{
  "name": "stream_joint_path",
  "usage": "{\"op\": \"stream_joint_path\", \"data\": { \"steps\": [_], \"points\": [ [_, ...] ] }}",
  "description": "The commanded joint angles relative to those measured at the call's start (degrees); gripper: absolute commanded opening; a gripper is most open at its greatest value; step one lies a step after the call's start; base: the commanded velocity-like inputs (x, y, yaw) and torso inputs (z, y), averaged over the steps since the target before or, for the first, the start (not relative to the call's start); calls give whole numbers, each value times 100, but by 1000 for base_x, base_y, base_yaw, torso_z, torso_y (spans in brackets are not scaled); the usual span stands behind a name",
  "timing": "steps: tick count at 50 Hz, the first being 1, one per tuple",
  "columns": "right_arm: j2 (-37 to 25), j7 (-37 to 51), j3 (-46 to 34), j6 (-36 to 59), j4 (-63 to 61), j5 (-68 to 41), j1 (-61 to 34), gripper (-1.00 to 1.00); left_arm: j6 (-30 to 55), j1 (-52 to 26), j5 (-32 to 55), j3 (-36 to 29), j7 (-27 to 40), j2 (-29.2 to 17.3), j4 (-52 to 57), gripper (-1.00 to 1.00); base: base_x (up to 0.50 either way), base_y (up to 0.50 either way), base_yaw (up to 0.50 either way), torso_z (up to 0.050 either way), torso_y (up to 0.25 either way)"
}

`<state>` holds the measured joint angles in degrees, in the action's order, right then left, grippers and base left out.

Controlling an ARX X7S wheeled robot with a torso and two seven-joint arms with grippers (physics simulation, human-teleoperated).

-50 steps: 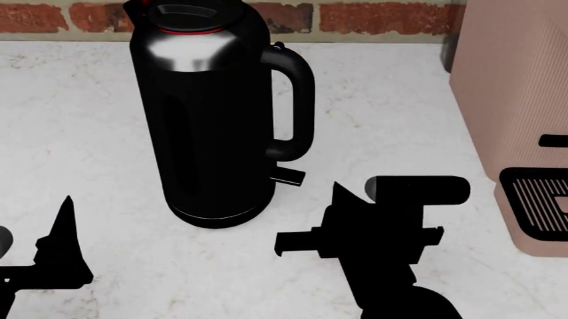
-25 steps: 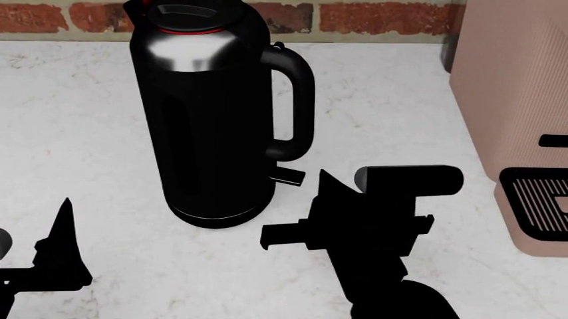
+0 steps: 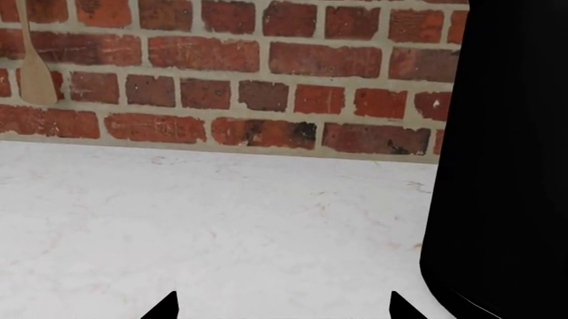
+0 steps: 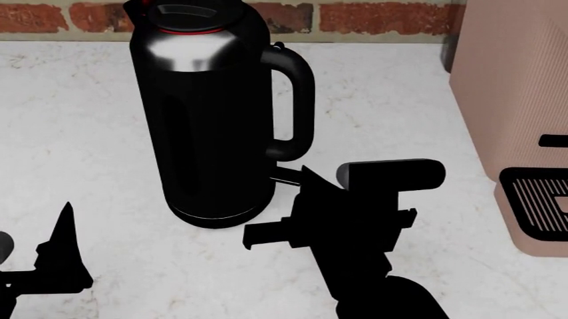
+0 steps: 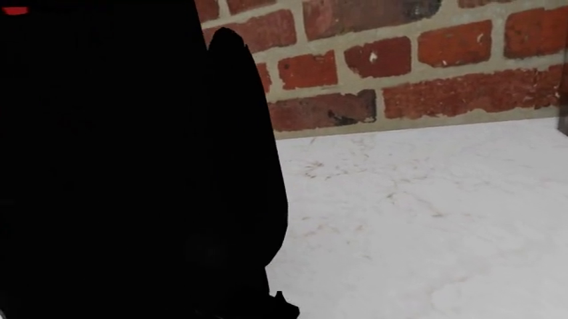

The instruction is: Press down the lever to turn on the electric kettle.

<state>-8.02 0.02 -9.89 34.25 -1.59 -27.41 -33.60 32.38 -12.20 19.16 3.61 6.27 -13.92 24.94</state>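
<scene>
White marble counter [image 4: 89, 100], brick wall [image 3: 222, 66] behind; right hand [image 4: 306, 176] spread perhaps unreadable.

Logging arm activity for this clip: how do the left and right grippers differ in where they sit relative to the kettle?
The right gripper has its tip at the electric kettle's lever, below the handle's foot; the left gripper sits low, apart from the kettle on its other side. The right one fills far more of the head view. Both render as black silhouettes, so neither jaw state shows.
</scene>
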Motion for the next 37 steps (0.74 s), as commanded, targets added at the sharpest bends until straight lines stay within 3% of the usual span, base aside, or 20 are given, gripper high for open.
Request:
{"op": "stream_joint_path", "data": {
  "steps": [1,19,37],
  "points": [
    [11,5,-83,-4,-12,-63,-58,-100,-99,-7,32,4,-13,-4,-158,100,0,0,0,0,0],
    [155,-239,-687,-642,1627,477,-195,-100,-152,59,108,44,14,-46,-144,100,3,1,2,0,0],
    [117,-302,-797,-1044,2250,536,21,-100,-153,66,148,8,53,-83,-120,100,2,1,3,-1,0]
  ]
}}
